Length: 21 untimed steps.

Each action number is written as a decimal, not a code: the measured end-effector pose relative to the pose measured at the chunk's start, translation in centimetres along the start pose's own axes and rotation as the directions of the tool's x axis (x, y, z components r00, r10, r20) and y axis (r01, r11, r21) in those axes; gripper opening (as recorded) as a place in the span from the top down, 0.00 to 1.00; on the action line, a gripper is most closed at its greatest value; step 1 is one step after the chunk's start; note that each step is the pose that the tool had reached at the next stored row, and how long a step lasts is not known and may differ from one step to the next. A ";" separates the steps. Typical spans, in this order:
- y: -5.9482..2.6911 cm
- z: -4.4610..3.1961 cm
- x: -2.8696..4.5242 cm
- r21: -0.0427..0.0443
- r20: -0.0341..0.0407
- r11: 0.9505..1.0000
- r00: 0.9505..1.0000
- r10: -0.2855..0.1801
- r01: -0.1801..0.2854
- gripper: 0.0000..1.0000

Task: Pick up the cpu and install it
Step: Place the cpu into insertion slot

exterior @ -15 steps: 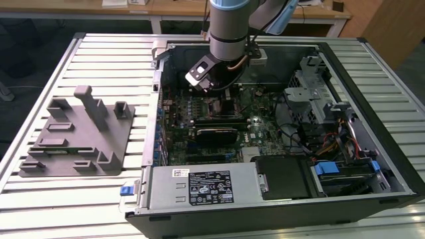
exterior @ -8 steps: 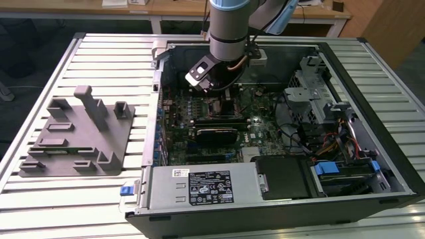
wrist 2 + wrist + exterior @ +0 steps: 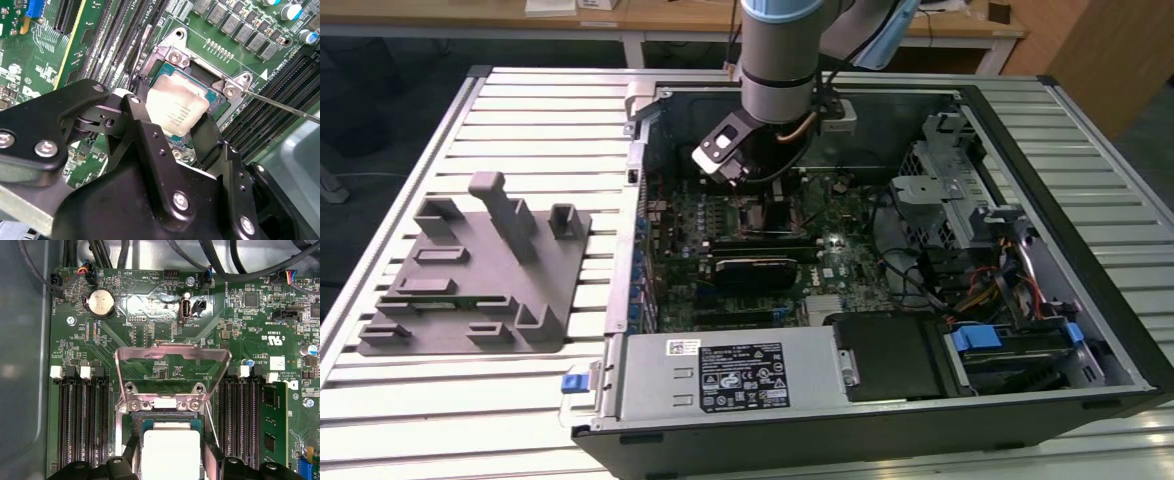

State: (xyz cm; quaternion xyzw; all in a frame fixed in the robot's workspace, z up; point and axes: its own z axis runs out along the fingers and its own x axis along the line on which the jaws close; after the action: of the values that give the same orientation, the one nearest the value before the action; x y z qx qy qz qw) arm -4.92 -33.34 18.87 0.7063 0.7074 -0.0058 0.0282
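Note:
The cpu, a flat square chip with a pale silver top, lies level over the open socket on the green motherboard. My gripper is shut on it, one black finger on each of two opposite edges. In the first wrist view the cpu sits between the fingertips, with the socket's metal load plate swung up and open beyond it. In the exterior view my gripper reaches down into the open computer case, over the upper middle of the board.
A grey plastic tray with upright blocks lies at the exterior view's left of the case. Memory slots flank the socket, one with a stick. The thin socket lever sticks out sideways. Cables, a drive cage and the power supply crowd the case.

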 end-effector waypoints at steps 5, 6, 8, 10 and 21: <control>0.00 -0.03 0.00 0.000 -0.001 1.000 1.000 0.000 0.000 0.39; 0.01 -0.06 0.02 0.000 -0.003 1.000 1.000 0.000 0.000 0.39; 0.04 -0.18 0.06 -0.002 -0.006 1.000 1.000 0.000 0.000 0.39; 0.06 -0.21 0.08 -0.002 -0.006 1.000 1.000 0.000 0.000 0.39; 0.06 -0.52 0.04 -0.001 -0.005 1.000 1.000 0.000 0.000 0.39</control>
State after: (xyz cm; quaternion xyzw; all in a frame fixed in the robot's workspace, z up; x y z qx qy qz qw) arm -4.88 -33.27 19.39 0.7064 0.7073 -0.0035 0.0267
